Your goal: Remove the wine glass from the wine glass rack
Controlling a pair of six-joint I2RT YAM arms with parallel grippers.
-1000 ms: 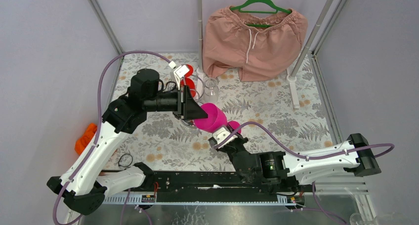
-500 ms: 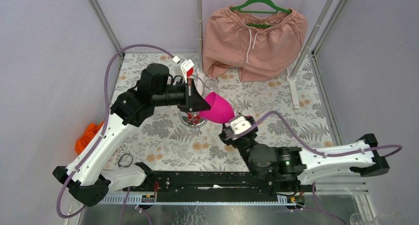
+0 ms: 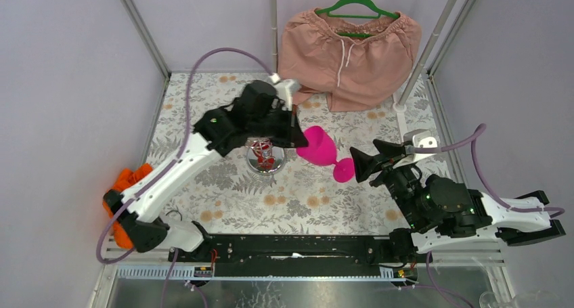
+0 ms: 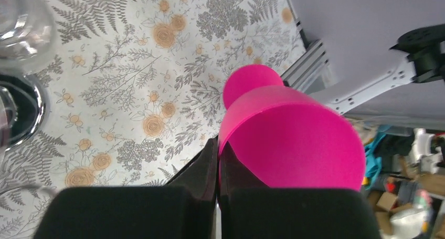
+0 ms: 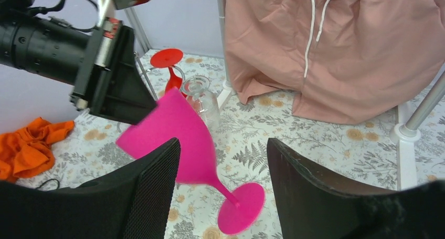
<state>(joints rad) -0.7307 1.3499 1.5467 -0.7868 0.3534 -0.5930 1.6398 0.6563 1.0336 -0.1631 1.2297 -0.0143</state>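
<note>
Floral-print tabletop [image 3: 223, 186] with lilac walls all round, and pink shorts [image 3: 348, 47] on a green hanger [image 3: 357, 8] at the back. The left tool [image 3: 300, 139] is clamped on the rim of the pink wine glass [image 3: 318, 147], with the edge of the bowl pinched between both fingers. So the glass is off the wine glass rack [image 3: 262, 160]. It sits just to the rack's right, tilted, with its foot angled down toward the right tool [image 3: 362, 164]. That one is wide open and gripping nothing. From its own wrist view, the stem and foot sit between the spread fingers [image 5: 141, 197]. The rack stands on the tabletop below the left wrist. A red glass [image 5: 170, 65] hangs upside down on it and a clear glass [image 5: 204, 100] is just beside. Orange cloth [image 3: 122, 186] lies at the left edge.
</note>
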